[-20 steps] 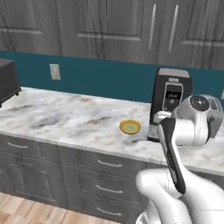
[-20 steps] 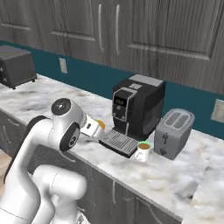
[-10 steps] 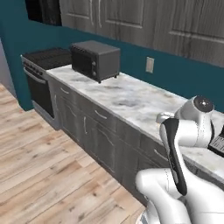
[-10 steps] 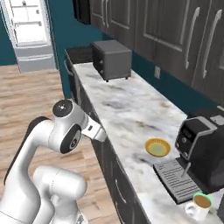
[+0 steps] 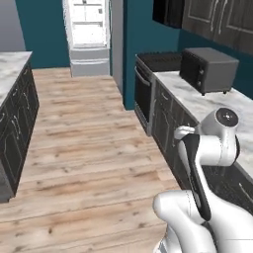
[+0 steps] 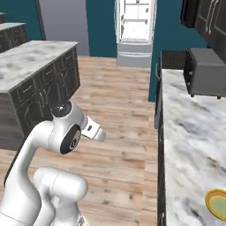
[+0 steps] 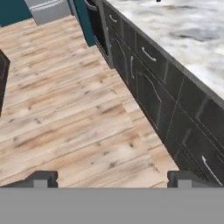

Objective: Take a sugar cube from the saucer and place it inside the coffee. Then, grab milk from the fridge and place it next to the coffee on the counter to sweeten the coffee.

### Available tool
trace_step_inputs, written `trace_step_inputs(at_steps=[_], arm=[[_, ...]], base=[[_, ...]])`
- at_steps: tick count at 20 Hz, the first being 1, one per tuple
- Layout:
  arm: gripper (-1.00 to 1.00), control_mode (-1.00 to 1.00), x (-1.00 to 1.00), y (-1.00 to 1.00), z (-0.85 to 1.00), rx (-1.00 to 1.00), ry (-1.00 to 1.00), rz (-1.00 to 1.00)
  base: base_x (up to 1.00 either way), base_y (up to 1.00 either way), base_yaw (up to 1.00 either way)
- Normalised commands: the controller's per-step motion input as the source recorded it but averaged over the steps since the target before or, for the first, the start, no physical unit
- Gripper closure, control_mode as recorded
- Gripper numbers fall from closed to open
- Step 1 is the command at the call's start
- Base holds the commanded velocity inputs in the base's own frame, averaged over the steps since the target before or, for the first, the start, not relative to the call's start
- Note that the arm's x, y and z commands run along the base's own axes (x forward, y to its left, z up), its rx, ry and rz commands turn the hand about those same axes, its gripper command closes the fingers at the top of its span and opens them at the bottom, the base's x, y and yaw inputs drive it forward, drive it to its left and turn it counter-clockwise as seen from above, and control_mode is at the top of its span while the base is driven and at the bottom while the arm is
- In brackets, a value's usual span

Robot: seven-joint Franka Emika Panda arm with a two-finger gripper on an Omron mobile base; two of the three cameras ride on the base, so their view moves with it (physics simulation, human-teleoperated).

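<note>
Fridge point(image 5: 89, 37) stands at far end of room w/ door open, white shelves visible inside; also seen in right base view point(image 6: 134, 28). Milk not discernible on the shelves at this res.

Counter point(image 6: 190, 145) runs along the right wall, marble top over dark drawers; in hand view its top point(image 7: 192, 39) crosses upper right, drawers w/ silver handles below. Saucer point(image 6: 217, 204) sits on counter at lower right edge of right base view, partly cut off. Microwave point(image 5: 207, 69) on counter further along, oven point(image 5: 148, 84) just beyond counter end.

Gripper point(image 7: 111, 179) points down over wood floor point(image 7: 65, 113) beside the drawers; fingers point(image 7: 41, 178) spread wide apart, nothing between them
</note>
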Motion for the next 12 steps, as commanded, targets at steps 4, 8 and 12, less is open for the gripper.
trace_step_inputs(at_steps=[4,8,12], arm=[[-1.00,1.00,0.00,0.00,0.00,0.00,0.00,0.00],[-1.00,1.00,0.00,0.00,0.00,0.00,0.00,0.00],[-1.00,1.00,0.00,0.00,0.00,0.00,0.00,0.00]], base=[[0.97,0.19,0.41],[1.00,0.01,0.25],[1.00,-0.04,0.14]])
